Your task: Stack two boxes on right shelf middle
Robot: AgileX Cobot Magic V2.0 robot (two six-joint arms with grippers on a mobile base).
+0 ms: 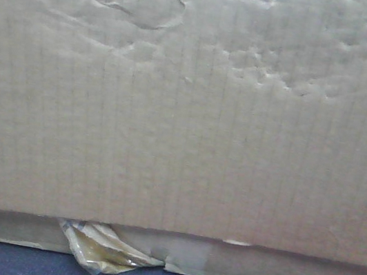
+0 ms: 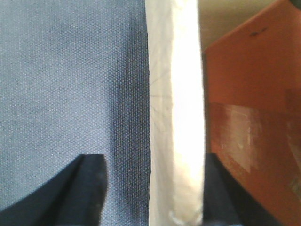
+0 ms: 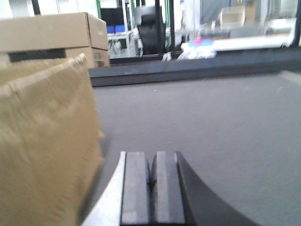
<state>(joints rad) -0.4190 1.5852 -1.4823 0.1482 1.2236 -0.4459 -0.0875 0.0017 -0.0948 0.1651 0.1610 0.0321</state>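
A tall, wide brown cardboard box (image 1: 188,110) fills the front view. It rests on a flat cardboard box (image 1: 274,270) that carries a crumpled yellowish tape scrap (image 1: 103,250). In the left wrist view my left gripper (image 2: 151,160) is open and straddles a pale upright cardboard wall (image 2: 176,117); the right finger touches it and the left finger stands apart. Orange-brown cardboard (image 2: 254,117) lies right of that wall. My right gripper (image 3: 153,181) is shut on nothing, just right of a blurred brown box side (image 3: 47,150). The shelf is out of view.
A blue-grey cloth surface (image 2: 66,84) lies under the boxes, and shows grey (image 3: 211,122) in the right wrist view. Another cardboard carton (image 3: 51,33) stands at the far left beyond a dark rail (image 3: 188,68). Cluttered racks fill the background.
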